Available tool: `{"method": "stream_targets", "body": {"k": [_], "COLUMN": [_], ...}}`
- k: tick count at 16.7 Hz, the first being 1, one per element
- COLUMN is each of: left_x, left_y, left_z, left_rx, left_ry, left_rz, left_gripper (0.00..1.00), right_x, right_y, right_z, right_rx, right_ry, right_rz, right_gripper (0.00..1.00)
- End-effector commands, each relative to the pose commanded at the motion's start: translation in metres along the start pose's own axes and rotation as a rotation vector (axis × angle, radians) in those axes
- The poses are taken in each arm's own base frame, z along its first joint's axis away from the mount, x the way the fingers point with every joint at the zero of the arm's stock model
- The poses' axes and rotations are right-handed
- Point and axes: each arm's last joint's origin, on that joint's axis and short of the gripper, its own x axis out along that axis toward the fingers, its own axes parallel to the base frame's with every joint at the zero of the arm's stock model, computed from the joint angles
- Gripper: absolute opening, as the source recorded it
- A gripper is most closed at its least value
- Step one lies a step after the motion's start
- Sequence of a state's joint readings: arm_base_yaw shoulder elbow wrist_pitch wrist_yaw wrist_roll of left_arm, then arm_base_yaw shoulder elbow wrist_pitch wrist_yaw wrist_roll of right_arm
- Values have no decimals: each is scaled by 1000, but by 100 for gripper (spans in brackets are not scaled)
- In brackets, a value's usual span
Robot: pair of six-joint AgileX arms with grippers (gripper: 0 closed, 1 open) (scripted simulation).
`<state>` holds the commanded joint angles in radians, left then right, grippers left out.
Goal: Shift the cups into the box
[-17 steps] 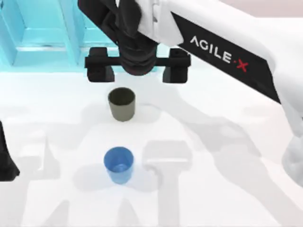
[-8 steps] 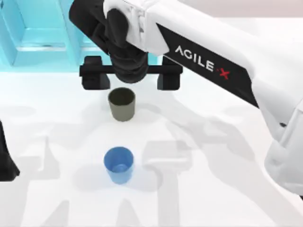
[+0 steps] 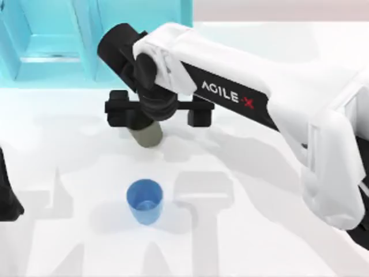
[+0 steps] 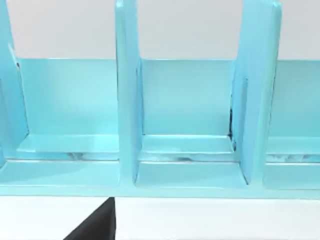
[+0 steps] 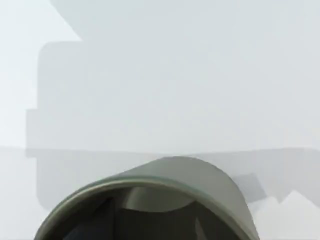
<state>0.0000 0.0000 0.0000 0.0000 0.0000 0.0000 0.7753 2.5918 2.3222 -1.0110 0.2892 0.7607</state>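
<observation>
The dark olive-grey cup (image 3: 149, 136) leans to the left in the middle of the table, its top covered from above by my right gripper (image 3: 158, 111). That gripper is open, its black fingers (image 3: 118, 111) spread wide to either side of the cup, and it touches the cup. The right wrist view has the olive cup's rim (image 5: 165, 176) close below the camera. The bright blue cup (image 3: 144, 200) stands upright nearer the front, apart from both arms. The light blue box (image 3: 52, 57) with upright dividers sits at the back left, and its compartments (image 4: 185, 165) face the left wrist camera.
My left arm (image 3: 7, 196) stays parked at the table's left edge. The white right arm (image 3: 277, 98) stretches across the table from the right side. White tabletop (image 3: 259, 231) lies open at the front right.
My right gripper has come forward from the box's front edge and down over the olive cup, now hiding its top. The blue cup and the left arm stayed put; the olive cup has tipped to the left.
</observation>
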Motion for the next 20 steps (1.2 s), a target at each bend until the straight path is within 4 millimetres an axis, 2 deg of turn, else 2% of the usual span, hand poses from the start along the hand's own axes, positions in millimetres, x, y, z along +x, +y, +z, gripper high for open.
{"method": "stream_targets", "body": {"k": [1,5,18,20], "left_x": [0,0,0,0], "left_y": [0,0,0,0], "left_z": [0,0,0,0], "left_rx": [0,0,0,0], "left_ry": [0,0,0,0], "left_rz": [0,0,0,0], "left_gripper": [100,100,100,100], "right_x": [6,7,7,7], "right_y": [-1,-1,-1,-1], "right_z": [-1,-1,-1,-1], "right_rx": [-1,-1,-1,-1], "right_ry": [2,2,2,2], "right_rz": [-2,-2,-2,-2], "right_gripper": [100,100,2,0]}}
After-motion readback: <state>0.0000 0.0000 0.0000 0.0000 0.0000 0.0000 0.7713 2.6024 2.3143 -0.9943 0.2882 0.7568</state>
